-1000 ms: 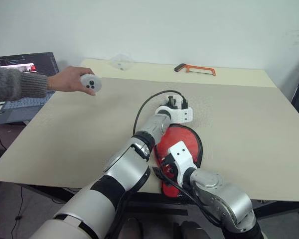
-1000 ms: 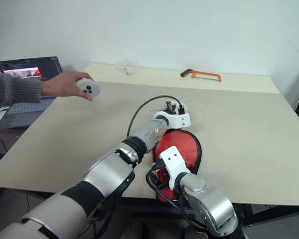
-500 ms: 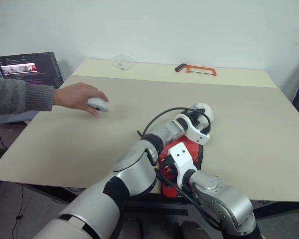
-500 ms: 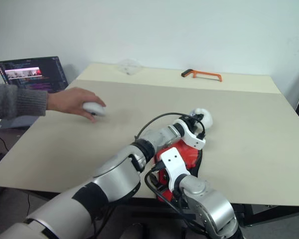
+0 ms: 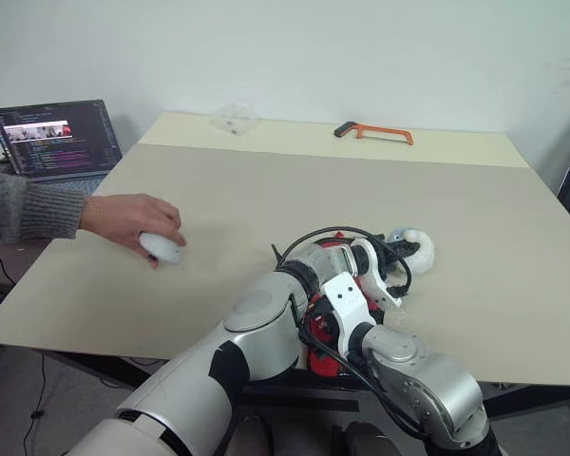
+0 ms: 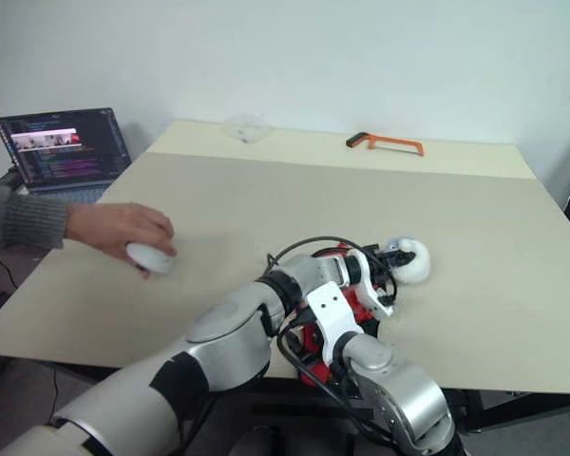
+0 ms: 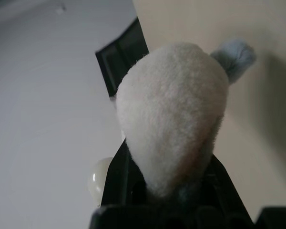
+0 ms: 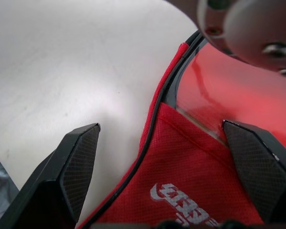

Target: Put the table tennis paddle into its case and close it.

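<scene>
The red case (image 8: 181, 200) with its white logo lies at the table's near edge, largely covered by both arms; a strip of it shows in the left eye view (image 5: 320, 359). Inside its black-edged opening lies a glossy red surface, apparently the paddle (image 8: 219, 90) face; the handle is hidden. My right gripper (image 8: 159, 129) is open, its fingers spread wide over the case's edge. My left gripper (image 7: 171, 183) is shut on a white plush toy (image 5: 416, 251), held just right of the case above the table.
A person's hand holds a small pale rounded thing above the table at the left. A laptop (image 5: 55, 139) stands off the far-left corner. An orange hacksaw (image 5: 372, 132) and a clear plastic piece (image 5: 233, 117) lie at the back edge.
My left arm swung right and back toward the near edge, rolling its wrist, with the white plush in its grip. The person's hand brought the rounded thing down and nearer. The right gripper kept still.
</scene>
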Available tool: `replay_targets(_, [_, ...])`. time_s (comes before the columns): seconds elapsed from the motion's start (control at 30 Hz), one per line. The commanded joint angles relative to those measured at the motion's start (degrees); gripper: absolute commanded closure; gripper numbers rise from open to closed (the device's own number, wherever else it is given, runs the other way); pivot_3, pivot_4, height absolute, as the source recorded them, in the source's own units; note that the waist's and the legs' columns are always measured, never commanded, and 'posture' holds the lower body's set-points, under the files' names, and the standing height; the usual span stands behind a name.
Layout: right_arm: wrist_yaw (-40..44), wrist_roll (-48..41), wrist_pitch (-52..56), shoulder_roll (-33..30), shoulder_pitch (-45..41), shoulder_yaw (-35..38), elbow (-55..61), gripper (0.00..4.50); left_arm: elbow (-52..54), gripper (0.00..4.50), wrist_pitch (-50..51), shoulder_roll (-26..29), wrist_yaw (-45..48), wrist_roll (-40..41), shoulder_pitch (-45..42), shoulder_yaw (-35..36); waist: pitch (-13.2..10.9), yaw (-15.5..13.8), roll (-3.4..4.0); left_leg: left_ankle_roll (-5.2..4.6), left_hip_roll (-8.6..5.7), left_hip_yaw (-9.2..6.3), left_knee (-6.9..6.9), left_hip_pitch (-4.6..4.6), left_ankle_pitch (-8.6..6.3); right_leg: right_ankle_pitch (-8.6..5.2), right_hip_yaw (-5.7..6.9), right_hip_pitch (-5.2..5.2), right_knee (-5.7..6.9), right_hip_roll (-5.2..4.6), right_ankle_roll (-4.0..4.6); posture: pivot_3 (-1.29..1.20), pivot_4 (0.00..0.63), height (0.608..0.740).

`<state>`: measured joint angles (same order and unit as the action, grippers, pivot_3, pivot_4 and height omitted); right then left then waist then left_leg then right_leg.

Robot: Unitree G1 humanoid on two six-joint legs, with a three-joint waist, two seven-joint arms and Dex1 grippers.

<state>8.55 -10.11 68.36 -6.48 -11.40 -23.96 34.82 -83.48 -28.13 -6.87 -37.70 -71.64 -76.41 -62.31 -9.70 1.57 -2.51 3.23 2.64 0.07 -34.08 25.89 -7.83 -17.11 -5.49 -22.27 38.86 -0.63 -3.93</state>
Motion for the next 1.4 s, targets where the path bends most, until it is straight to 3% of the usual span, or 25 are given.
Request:
replay_targets(0.03, [1.52, -0.89, 2.44, -0.36, 0.48, -2.06, -7.89, 0.00, 3.05, 4.07, -2.89, -2.75, -6.86, -2.49, -0.50, -3.11, 0.14, 0.00, 0.00, 0.00, 0.00, 0.00, 0.00, 0.00, 0.00, 0.00, 0.00, 0.01, 0.00, 0.00, 0.00, 0.00, 0.150, 0.740])
replay_targets(0.33, [2.49, -0.34, 0.33, -0.62, -1.36, -1.82, -10.63, 0.00, 3.42, 4.07, -5.64, -4.00, -16.63, -7.60, 0.75, -9.79, 1.07, 0.07, 0.02, 0.04, 0.00, 0.00, -0.01, -0.23, -0.03, -0.18, -0.01, 0.05, 0.02, 0.00, 0.32, 0.00, 0.150, 0.740])
replay_targets(0.57, [2.92, -0.14, -0.40, -0.95, -1.59, -1.37, -11.15, 0.00, 2.30, 4.07, -6.78, -3.52, 0.16, 4.01, 3.40, 1.82, 1.39, 0.07, 0.09, 0.04, 0.01, 0.02, 0.01, -0.25, -0.03, -0.28, 0.01, 0.07, 0.03, 0.00, 0.41, 0.00, 0.150, 0.740])
replay_targets(0.7, [3.19, -0.05, -0.89, -1.12, -1.76, -1.52, -11.62, 0.00, 2.43, 2.66, -6.89, -2.71, 9.78, 10.05, 4.25, 8.45, 1.39, 0.13, 0.09, 0.03, 0.01, 0.03, 0.01, -0.25, -0.02, -0.27, -0.01, 0.11, 0.04, 0.00, 0.41, 0.00, 0.150, 0.740])
replay_targets(0.93, [4.84, 0.30, -3.32, -1.83, -3.40, -1.74, -14.66, 0.00, 3.06, 0.05, -7.34, 0.48, 15.36, 16.06, 4.42, 15.26, 1.38, 0.43, 0.09, 0.03, 0.01, 0.00, 0.01, -0.27, -0.02, -0.21, -0.03, 0.10, 0.12, 0.02, 0.37, 0.00, 0.150, 0.740])
replay_targets(1.2, [8.24, 1.47, -10.93, -4.15, -6.94, -1.95, -22.33, 0.00, 4.13, 0.05, -14.30, 7.87, 36.77, 32.60, 5.27, 31.36, 1.29, 0.50, 0.11, -0.27, 0.01, 0.02, 0.01, -0.17, 0.17, 0.08, -0.04, 0.03, 0.09, 0.03, 0.12, 0.00, 0.150, 0.740])
replay_targets(1.4, [10.24, 2.36, -16.33, -4.68, -9.68, -1.56, -27.67, 0.00, 6.05, 0.05, -17.23, 13.91, 66.17, 48.31, 6.64, 44.27, 1.30, 0.42, 0.12, -0.29, 0.03, 0.01, 0.02, -0.18, 0.18, 0.08, -0.01, 0.05, 0.08, 0.05, 0.10, 0.00, 0.150, 0.740])
